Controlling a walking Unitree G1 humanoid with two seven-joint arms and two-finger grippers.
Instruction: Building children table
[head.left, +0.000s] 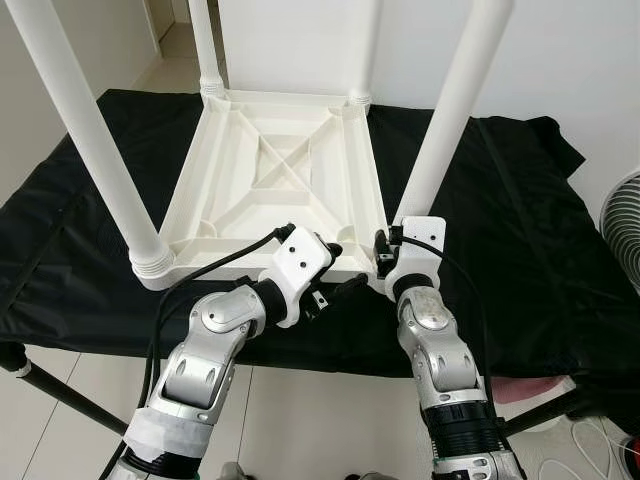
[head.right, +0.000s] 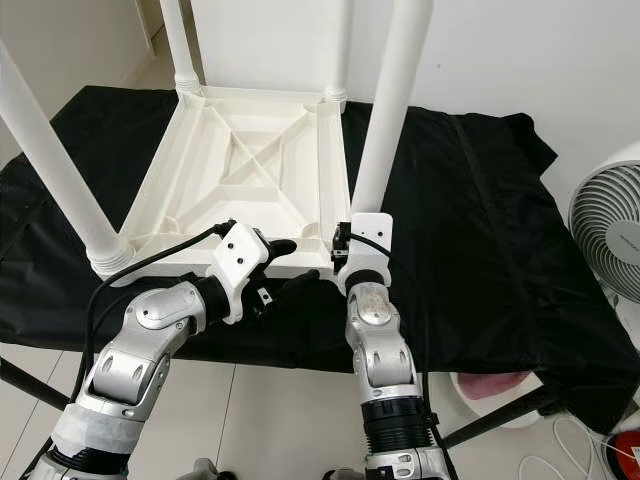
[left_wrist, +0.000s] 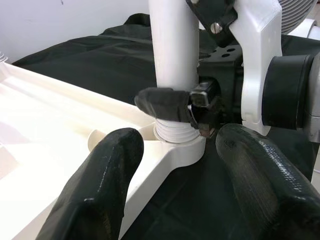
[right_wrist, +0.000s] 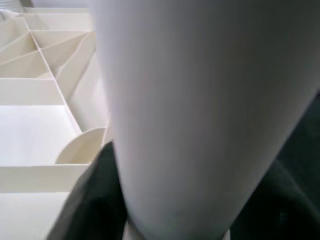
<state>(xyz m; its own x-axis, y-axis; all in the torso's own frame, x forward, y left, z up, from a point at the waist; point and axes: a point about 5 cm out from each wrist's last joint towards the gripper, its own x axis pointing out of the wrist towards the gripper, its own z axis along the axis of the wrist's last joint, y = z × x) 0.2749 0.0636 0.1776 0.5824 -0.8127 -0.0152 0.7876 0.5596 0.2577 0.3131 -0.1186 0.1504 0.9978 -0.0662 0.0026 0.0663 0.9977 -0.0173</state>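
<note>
Both silver arms reach to the upside-down white table on the black cloth. At its near corner, the right gripper squeezes the table leg, likely to screw it in. Just beside, the left gripper waits wide open.

Both silver arms reach forward with elbows bent, the left pincer angled toward the right one with its black fingers spread apart, while the right pincer is clamped closed
</note>
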